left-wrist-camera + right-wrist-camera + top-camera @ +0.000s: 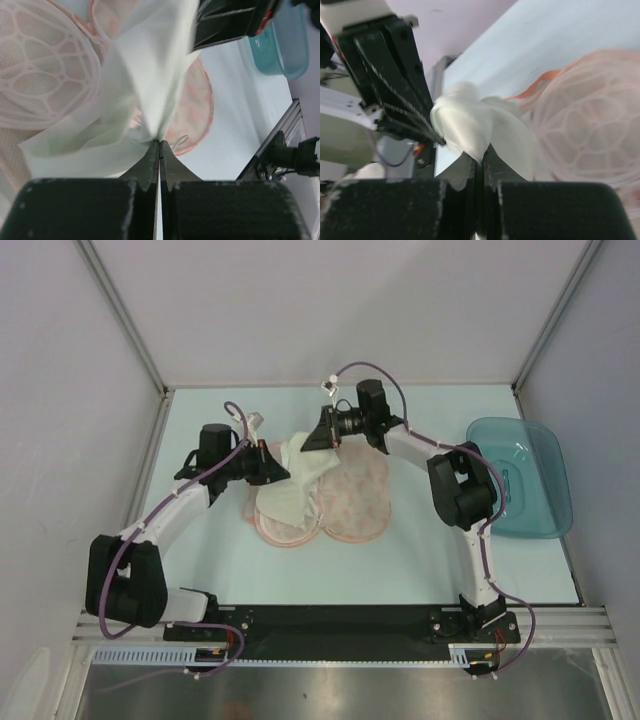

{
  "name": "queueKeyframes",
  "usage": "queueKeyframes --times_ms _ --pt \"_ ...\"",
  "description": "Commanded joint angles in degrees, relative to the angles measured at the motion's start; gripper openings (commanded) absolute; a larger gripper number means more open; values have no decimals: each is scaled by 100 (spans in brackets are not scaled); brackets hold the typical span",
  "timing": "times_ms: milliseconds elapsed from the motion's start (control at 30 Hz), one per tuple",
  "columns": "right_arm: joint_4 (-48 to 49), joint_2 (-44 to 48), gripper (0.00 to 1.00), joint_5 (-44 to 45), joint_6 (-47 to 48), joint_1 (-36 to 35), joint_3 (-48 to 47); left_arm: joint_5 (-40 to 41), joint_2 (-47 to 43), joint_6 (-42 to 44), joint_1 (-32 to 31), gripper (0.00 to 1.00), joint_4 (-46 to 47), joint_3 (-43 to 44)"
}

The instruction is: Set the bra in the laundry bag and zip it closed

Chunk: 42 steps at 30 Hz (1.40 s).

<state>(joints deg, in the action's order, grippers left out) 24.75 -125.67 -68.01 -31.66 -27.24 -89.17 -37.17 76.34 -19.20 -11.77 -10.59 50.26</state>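
**Both tools pinched on the bra over the open bag**

The left tool (159,142) is closed, its fingers meeting on a fold of the white bra (150,75). The right tool (481,150) is also closed, clamping another bunch of the same cloth. The bra stretches from the tips of one tool to the tips of the other. Its loose part sags onto the laundry bag (355,505), which lies just beneath both tools on the surface (200,560). The bag looks spread open, with its two lobes side by side and the pale mesh lining (35,75) facing up.

The step in hand appears to be settling the garment inside the bag. To do it well, both tools should probably go down together so the cloth gathers within one lobe. One tool could then let go while the other presses the bundle flat. Any fabric or strap lying across the pink zip edging would likely jam the zip later. I cannot make out the straps here.

The tools work very close together. Each wrist view shows the other's black body just past the cloth, so a careless move could bring them into contact. The bra stays within the bag's edge on the left tool's side. A teal tray (525,480) sits well off beyond the right arm's elbow and is not in the way.
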Motion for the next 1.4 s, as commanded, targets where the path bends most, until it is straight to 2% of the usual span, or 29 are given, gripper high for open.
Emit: queueKeyframes --times_ms 0,67,200,267,367,500,633,767,1033,1167,1233,1267,1300,1367 --pt "-3899 -54 0 1096 2797 -158 -1559 122 381 -628 -10 0 329 107" --pt "-4484 -386 0 1368 3147 -263 -1901 218 600 -1084 -10 0 521 -24" --pt "-5918 -1345 0 1675 3675 -377 -3734 455 760 -1709 -149 0 935 -236" --pt "-6340 -1539 0 1669 3860 -396 -4046 649 751 -1893 -177 0 1006 -332" --pt "-6334 -1549 0 1571 3895 -387 -3987 353 637 -2315 -194 0 1636 -595" --pt "-6105 -1171 0 1414 3799 -378 -3450 298 549 -2228 -273 0 1516 -535" --pt "-6473 -1205 0 1343 3878 -343 -3607 368 435 -2333 -299 0 1490 -649" --pt "-6869 -1530 0 1623 3939 -378 -4265 438 557 -2553 -413 0 1726 -816" --pt "-6132 -1540 0 2204 3694 -536 -4162 421 1102 -2641 -607 1 1955 -439" --pt "-6122 -1558 0 2275 3736 -484 -4232 377 1322 -2659 -765 1 1973 -227" --pt "-6175 -1496 0 2126 3825 -457 -4171 359 1340 -2624 -783 4 1964 -218" --pt "-6210 -1452 0 2055 3930 -457 -4127 420 1297 -2589 -783 10 1929 -253" --pt "-6245 -1356 0 1968 4000 -466 -4083 543 1122 -2389 -783 27 1825 -297" --pt "-6351 -1198 0 1870 4106 -492 -3829 1041 867 -2089 -783 40 1544 -385"
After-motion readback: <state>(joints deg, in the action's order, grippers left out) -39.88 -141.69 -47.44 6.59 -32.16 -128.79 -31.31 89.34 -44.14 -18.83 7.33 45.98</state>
